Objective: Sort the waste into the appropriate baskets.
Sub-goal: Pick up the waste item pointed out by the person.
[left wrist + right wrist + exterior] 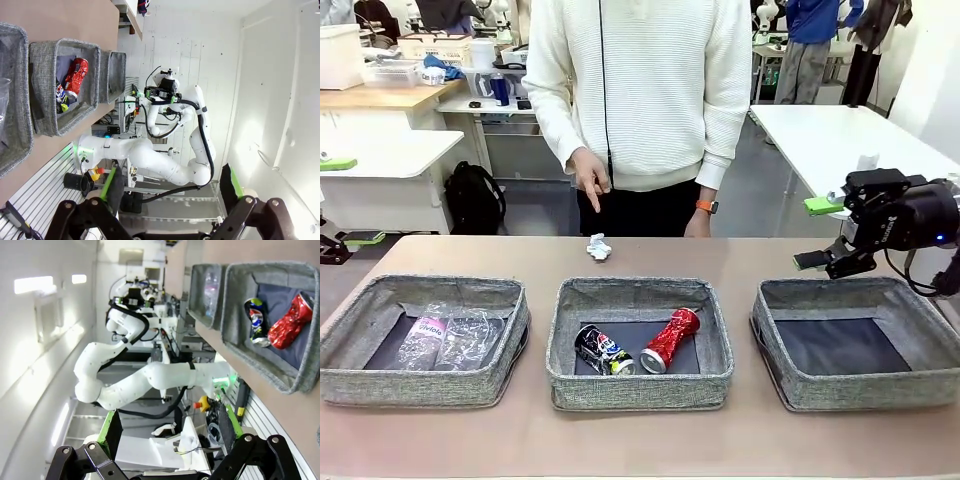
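On my right wrist camera the right gripper (167, 440) has its jaws wide apart with nothing between them, the green-padded fingers (111, 432) framing only the room and the other arm far off. From the front I see that same gripper (825, 262) hanging off the right end of the table (740, 262), above the middle of the far side of the right basket (855, 395) and clear of its rim. My left wrist camera shows the left gripper (170, 192) likewise spread open and empty, pointed away from the table toward a white wall. Moving out to the table: three grey woven baskets sit in a row along the near edge. The right one holds nothing I can see but its dark floor. The middle basket (640, 385) holds the crushed dark can (603, 350) on the left and the crushed red can (670, 340) on the right, lying close together, the red one slanted toward the far right corner. The left basket (420, 385) holds clear plastic, a bottle (425, 338) with a pink label lying beside what looks like a cup (475, 335); I cannot make out its cap. The crumpled white paper wad (599, 247) lies on bare table near the far edge, beyond the middle basket. A person in a cream sweater stands at that far edge, one hand (590, 180) pointing a finger down above the wad.
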Tool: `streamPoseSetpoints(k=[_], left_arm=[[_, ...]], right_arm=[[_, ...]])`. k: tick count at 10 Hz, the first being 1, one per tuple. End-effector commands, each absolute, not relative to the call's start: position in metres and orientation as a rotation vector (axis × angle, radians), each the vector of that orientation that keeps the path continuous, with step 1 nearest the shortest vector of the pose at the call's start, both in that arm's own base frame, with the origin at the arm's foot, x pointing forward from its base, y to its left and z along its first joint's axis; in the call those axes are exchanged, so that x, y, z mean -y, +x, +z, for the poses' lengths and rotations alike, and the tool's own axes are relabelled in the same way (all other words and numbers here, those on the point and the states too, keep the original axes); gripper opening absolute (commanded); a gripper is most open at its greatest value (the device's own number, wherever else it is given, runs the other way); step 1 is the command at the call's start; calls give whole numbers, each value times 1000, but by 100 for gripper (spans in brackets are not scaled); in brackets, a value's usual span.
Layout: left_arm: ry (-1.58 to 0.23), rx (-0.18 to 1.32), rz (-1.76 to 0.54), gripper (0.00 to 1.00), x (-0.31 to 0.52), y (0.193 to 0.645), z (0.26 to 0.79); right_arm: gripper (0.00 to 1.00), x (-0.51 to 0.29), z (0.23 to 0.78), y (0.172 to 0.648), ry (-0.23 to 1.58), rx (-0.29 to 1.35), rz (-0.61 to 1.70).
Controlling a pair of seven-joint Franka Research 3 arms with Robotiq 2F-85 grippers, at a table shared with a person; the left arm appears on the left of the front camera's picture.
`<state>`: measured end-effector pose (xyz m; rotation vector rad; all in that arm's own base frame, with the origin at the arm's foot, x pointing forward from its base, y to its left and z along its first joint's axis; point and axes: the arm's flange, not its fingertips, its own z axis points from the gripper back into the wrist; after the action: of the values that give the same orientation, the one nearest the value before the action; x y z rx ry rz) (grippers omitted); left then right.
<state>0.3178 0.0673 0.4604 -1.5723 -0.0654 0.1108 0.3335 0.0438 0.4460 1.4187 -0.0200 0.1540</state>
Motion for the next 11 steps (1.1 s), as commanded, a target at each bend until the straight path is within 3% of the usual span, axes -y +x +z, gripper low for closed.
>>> streamPoseSetpoints(k=[1, 8, 11], left_arm=[[-1577, 60, 100, 100, -68, 314, 462], [-1503, 11, 111, 100, -61, 333, 457], [-1126, -11, 90, 100, 0, 380, 485]], right_arm=[[100, -44, 449, 333, 1430, 26, 163], [100, -44, 449, 333, 1430, 26, 163], [100, -44, 449, 333, 1430, 26, 163]])
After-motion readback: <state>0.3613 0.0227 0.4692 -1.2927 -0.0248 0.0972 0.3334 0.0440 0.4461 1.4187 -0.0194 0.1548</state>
